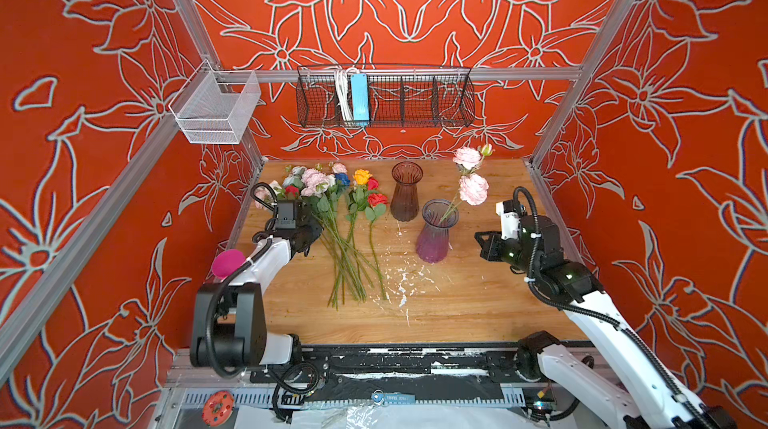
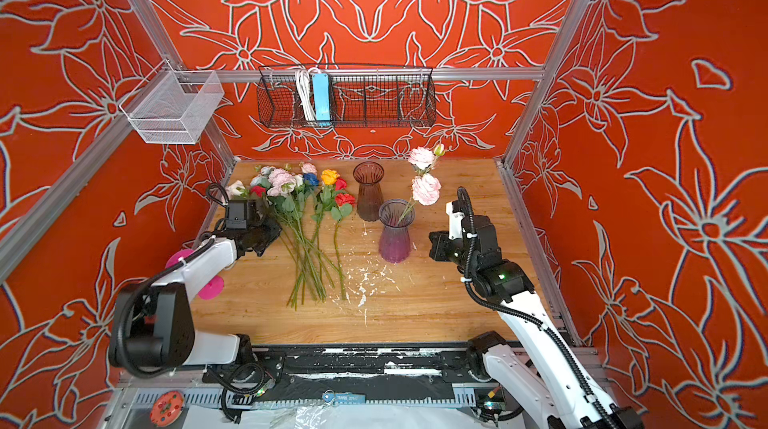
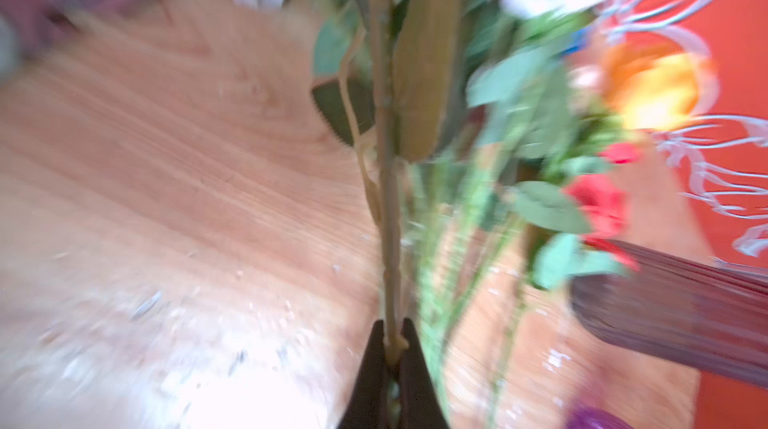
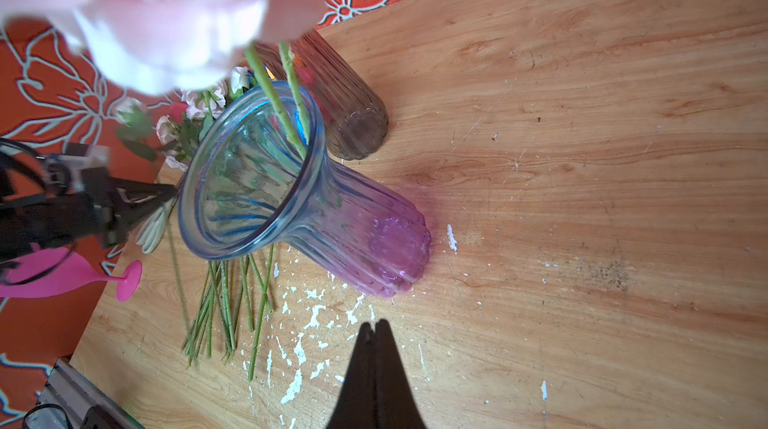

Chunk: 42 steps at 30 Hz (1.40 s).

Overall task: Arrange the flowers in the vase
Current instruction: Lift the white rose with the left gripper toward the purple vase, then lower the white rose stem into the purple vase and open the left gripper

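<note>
The flowers (image 1: 332,198) lie in a loose bunch on the wooden table (image 1: 478,302), blooms toward the back wall; both top views show them (image 2: 299,198). My left gripper (image 1: 316,231) is at the bunch's left edge, shut on one green-brown flower stem (image 3: 388,198); its black fingers (image 3: 409,348) pinch the stem in the blurred left wrist view. The purple-and-blue glass vase (image 1: 436,236) stands upright mid-table and holds pink flowers (image 1: 473,188) that lean right. My right gripper (image 1: 482,240) hovers just right of that vase (image 4: 316,198), shut and empty (image 4: 374,325).
A brown ribbed vase (image 1: 406,192) stands empty behind the purple one. A pink silicone cup (image 1: 227,263) sits by the left arm. White paint flecks (image 1: 403,281) mark the table. A black wire basket (image 1: 384,96) and a white mesh basket (image 1: 216,109) hang on the frame.
</note>
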Motion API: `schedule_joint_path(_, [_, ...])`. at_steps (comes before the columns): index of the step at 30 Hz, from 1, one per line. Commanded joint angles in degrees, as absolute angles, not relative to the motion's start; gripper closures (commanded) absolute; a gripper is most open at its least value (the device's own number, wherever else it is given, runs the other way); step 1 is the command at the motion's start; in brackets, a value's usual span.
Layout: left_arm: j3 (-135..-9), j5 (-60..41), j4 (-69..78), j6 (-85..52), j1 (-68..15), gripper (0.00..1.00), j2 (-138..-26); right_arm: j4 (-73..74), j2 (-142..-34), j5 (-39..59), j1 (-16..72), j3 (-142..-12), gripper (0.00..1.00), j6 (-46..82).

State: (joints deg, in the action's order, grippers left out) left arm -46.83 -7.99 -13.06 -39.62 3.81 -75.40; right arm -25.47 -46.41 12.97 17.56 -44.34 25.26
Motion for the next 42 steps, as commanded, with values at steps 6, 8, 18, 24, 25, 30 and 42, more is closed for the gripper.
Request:
schedule_joint_path(6, [-52.65,-11.86,-24.44,-34.96,4.12,1.0,-61.18,-26.54,-45.29,14.33,17.2,-47.45,1.0,25.14])
schedule_joint_path(8, [-53.9,-15.09,-24.2,-34.59,3.97,1.0,-58.88,-26.83,-45.13,14.25,17.18,-47.88,1.0,25.29])
schedule_joint_path(18, [-65.46,-11.31,-25.74,-32.32,-8.56,1.0,-57.02,-30.19,-40.49,13.93,17.16,-48.08,0.58,26.15])
schedule_joint_path(24, [-71.37,-9.26,-20.07,-29.75,-18.12,1.0,-59.22,-32.23,-37.26,12.49,17.14,-47.4,0.57,26.95])
schedule_joint_path(25, [-72.49,-8.97,-18.73,-28.89,-19.6,1.0,-60.09,-32.04,-37.04,12.56,17.14,-47.17,0.57,27.34])
schedule_joint_path(30, [-81.27,-7.03,-16.81,-24.98,-25.77,1.0,-66.94,-26.57,-35.97,19.47,17.18,-44.82,0.47,31.38])
schedule_joint_path(42, [-96.56,-1.85,-7.88,-12.85,-38.92,1.0,-79.55,-16.56,-34.43,37.11,17.14,-44.45,0.39,29.99])
